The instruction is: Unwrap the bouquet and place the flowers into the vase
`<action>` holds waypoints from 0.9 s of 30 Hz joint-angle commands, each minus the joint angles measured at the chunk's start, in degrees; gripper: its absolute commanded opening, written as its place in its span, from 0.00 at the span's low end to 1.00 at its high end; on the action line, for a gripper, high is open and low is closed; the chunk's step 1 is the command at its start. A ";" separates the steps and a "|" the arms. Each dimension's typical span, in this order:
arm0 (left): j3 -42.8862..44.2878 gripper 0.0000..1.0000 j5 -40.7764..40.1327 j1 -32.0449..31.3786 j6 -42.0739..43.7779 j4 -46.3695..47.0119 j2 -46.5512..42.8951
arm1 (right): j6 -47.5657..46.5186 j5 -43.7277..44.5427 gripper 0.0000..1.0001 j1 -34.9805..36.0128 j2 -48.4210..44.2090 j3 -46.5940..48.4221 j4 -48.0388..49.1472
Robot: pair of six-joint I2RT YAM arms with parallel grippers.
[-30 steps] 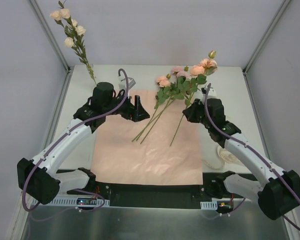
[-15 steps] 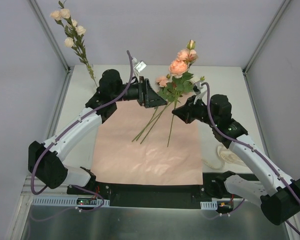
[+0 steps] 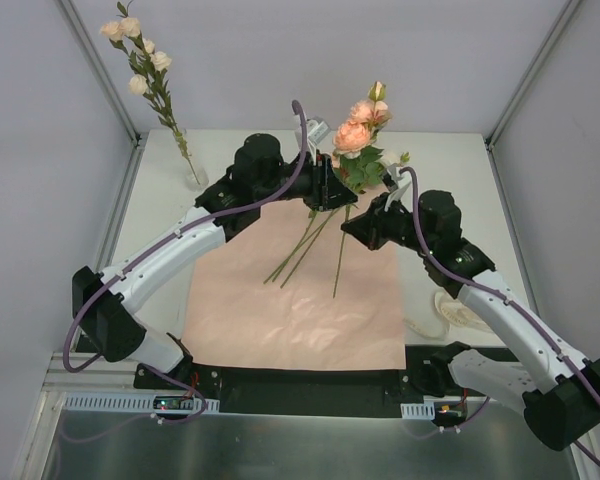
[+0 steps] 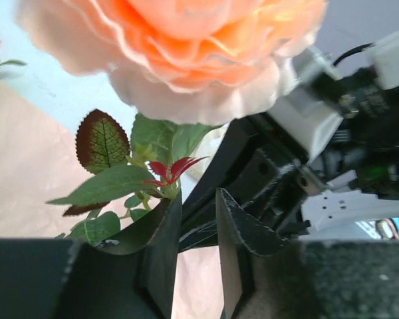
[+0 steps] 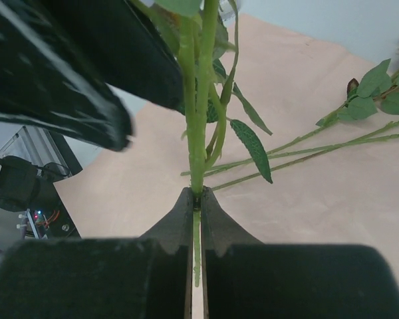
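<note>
- Right gripper [image 3: 352, 228]: black fingers closed flat on the smooth green stem of a peach rose [image 3: 352, 135]. In the right wrist view the two tapered tips meet at the stem [image 5: 196, 133], with only the stem's width between them.
- The peach rose stands nearly upright above the far centre of the table [image 3: 450, 160]. Its head is full and ruffled, with a small closed bud above it. The lower stem hangs free below the grip, over the paper.
- Left gripper [image 3: 330, 188]: it reaches in from the left to the leafy part of the same stem, just left of the right gripper. In the left wrist view the fingers [image 4: 163, 246] are a narrow slot apart and nothing shows in the slot. One serrated, red-edged leaf [image 4: 101, 141] sits just left of them. No grip on the stem is visible.
- The layered petals of the bloom fill the top of the left wrist view, orange at the core and paler at the rim.
- Pink paper [image 3: 280, 300]: unwrapped and lying flat as a matte, lightly creased sheet on the middle of the table.
- Three more flowers [image 3: 302, 245]: thin green stems lying crossed on the far part of the paper. Their heads are partly hidden behind the left arm and the held rose.
- Vase [image 3: 193, 176]: small, clear glass, at the far left of the table. It holds one tall spray of cream blooms [image 3: 140, 55] leaning left.
- Cream ribbon [image 3: 450, 312]: a loose coil on the table, right of the paper.
</note>
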 commanded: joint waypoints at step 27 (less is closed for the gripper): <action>13.23 0.35 -37.17 -13.20 6.65 -18.85 1.27 | -2.27 6.22 0.00 2.24 -4.56 -1.17 -1.07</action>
